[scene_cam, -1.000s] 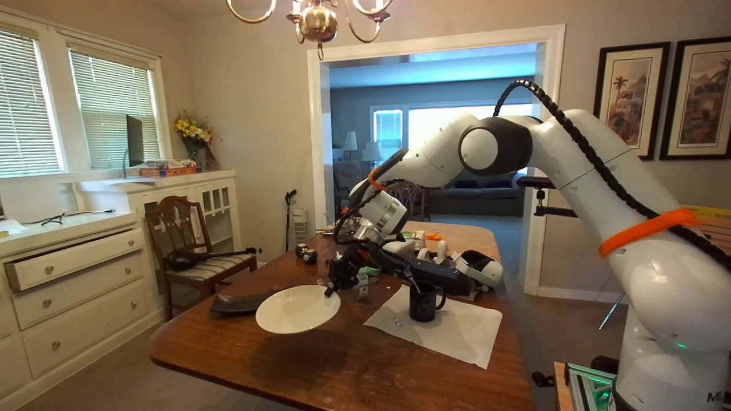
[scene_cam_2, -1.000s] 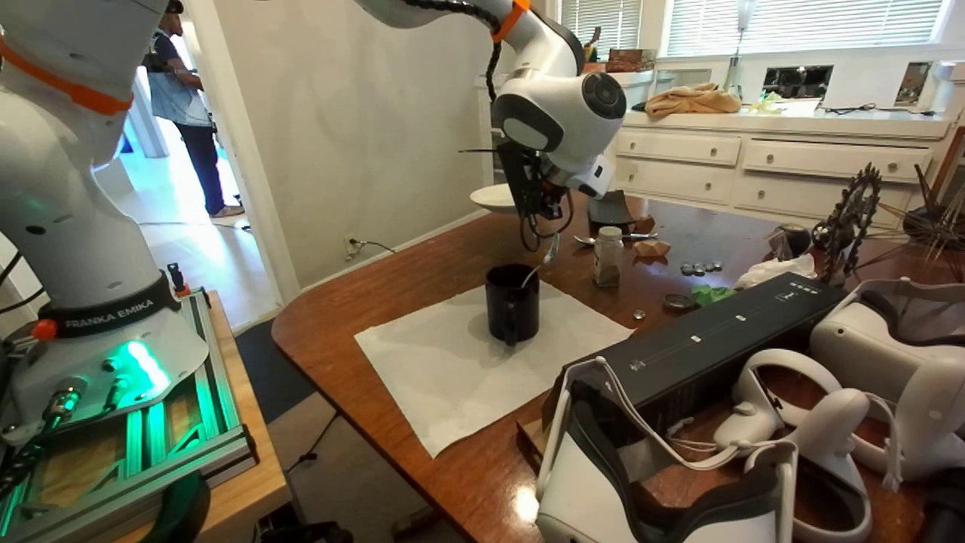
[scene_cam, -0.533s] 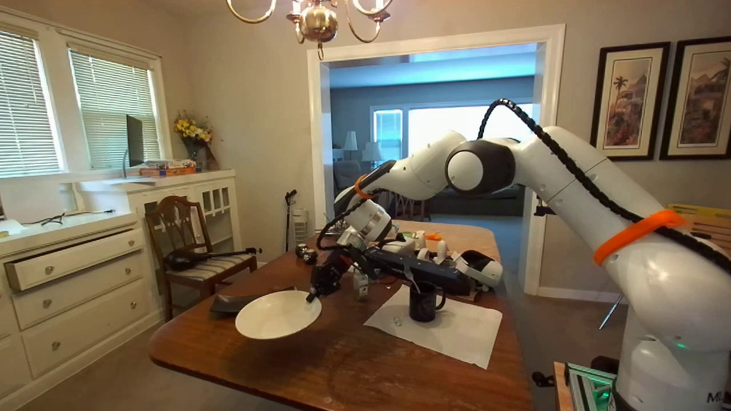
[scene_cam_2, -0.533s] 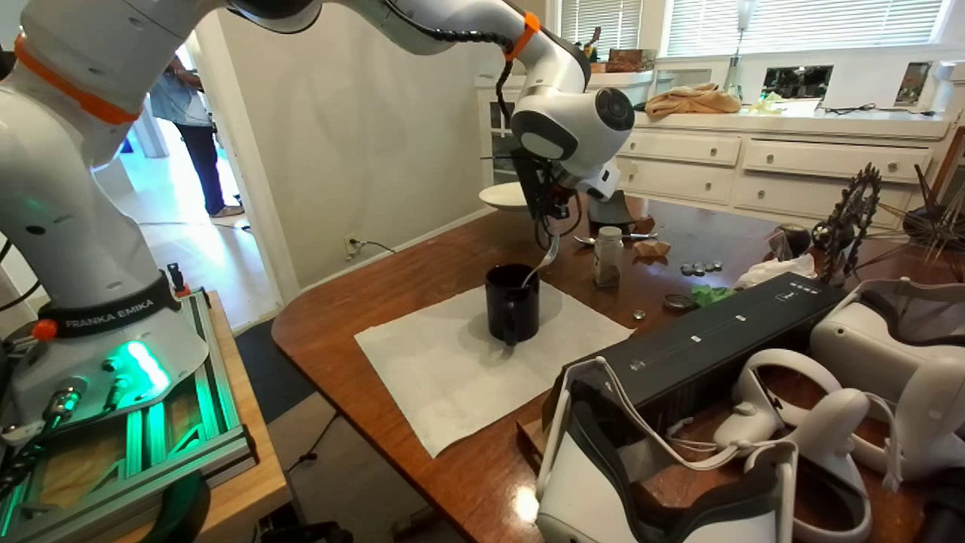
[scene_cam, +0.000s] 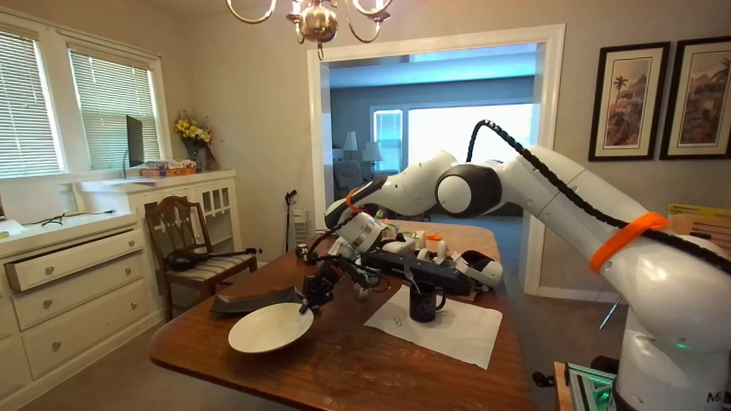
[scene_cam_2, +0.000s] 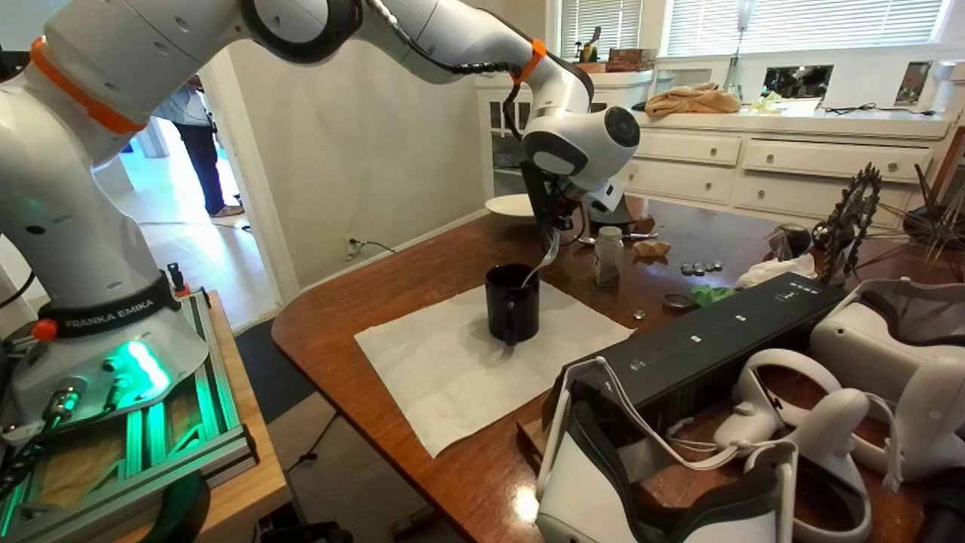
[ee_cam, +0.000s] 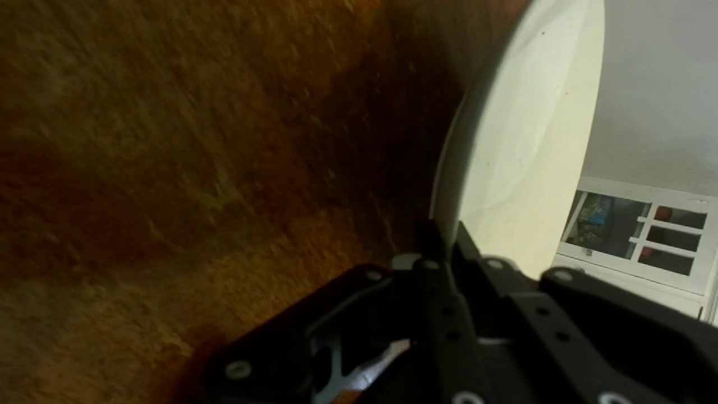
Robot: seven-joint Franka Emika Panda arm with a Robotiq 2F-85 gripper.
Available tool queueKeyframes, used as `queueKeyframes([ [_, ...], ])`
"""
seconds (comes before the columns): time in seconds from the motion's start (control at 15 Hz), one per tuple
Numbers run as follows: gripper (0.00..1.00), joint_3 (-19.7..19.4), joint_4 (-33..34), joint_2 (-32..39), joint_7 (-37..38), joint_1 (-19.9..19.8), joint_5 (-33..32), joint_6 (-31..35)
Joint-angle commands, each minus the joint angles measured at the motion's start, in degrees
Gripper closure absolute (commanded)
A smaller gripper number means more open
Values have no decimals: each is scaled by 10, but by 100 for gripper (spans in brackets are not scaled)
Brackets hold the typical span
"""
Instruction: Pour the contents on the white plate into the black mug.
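My gripper [scene_cam: 304, 309] is shut on the near rim of the white plate [scene_cam: 269, 329], also seen in the wrist view with the fingertips [ee_cam: 449, 238] pinching the rim. The plate [ee_cam: 521, 129] is held a little above the table, with its shadow below. Its fingertips are hidden behind the wrist in an exterior view, where the plate [scene_cam_2: 513, 205] partly shows. The contents do not show on the plate; only a few dark specks do. The black mug [scene_cam: 422, 302] stands upright, a utensil in it, seen in both exterior views [scene_cam_2: 513, 305]. The mug's inside is hidden.
The mug stands on a white sheet [scene_cam_2: 452, 369]; small pale bits [scene_cam: 398, 321] lie beside it. A flat dark tray [scene_cam: 245, 303] lies behind the plate. A glass jar [scene_cam_2: 608, 258], a long black box [scene_cam_2: 701, 332] and white headsets [scene_cam_2: 671, 483] are also on the wooden table.
The arm has lowered and reached farther out from its base. The held plate has moved away from the mug and come down closer to the table. The mug has not moved.
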Motion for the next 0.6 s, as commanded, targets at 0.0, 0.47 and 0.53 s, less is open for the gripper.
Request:
queueKeyframes([
  [0.0,98,22,65,37,28,-15,-19,-25],
  [0.47,98,45,90,48,7,-17,-21,-9],
  [0.53,98,47,95,51,4,-17,-21,-8],
])
